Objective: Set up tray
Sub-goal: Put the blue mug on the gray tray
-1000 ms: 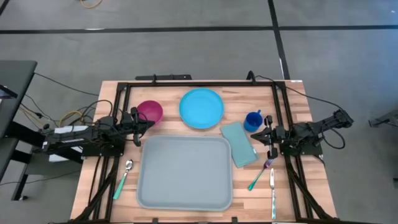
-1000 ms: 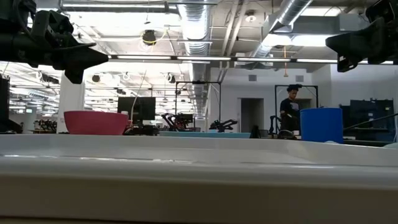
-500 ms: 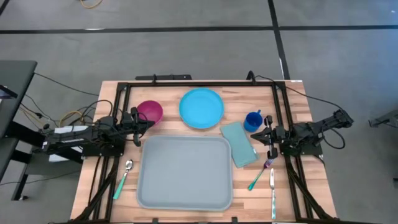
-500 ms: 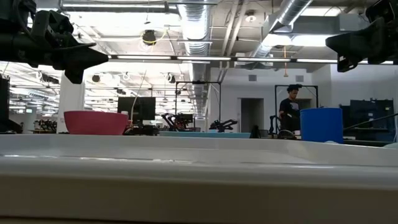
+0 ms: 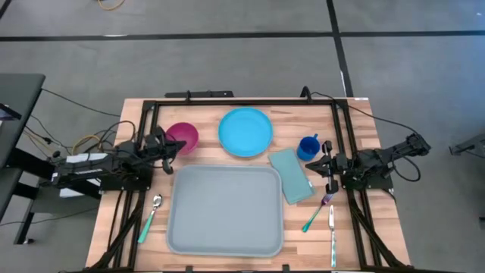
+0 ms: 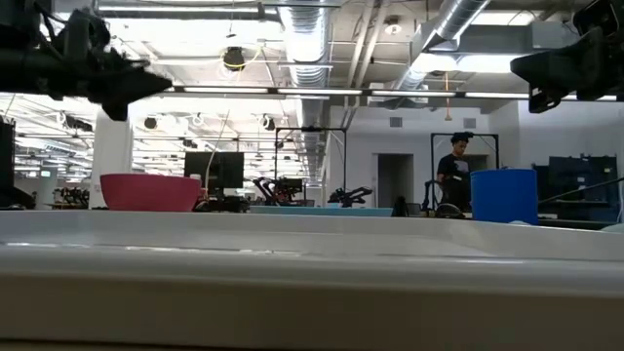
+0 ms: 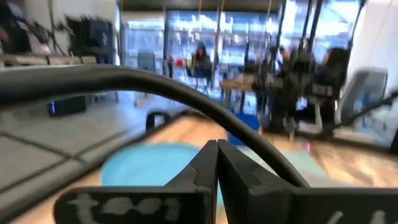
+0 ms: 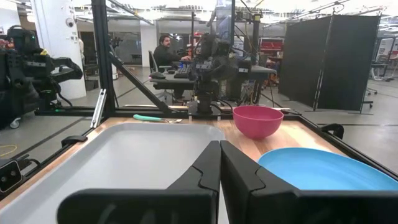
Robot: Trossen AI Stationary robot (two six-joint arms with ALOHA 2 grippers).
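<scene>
Since the tray at lower centre lies bare, the left gripper and right gripper, fingers pressed together, must spread before grasping anything.

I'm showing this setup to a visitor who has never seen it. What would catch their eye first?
Most striking is the large grey-blue tray, lying empty at the table's middle. Behind it stand a bright blue plate, a pink bowl to its left and a blue cup to its right, with a teal napkin lying beside the tray. The left gripper and right gripper, both shut, hang at either side.
</scene>
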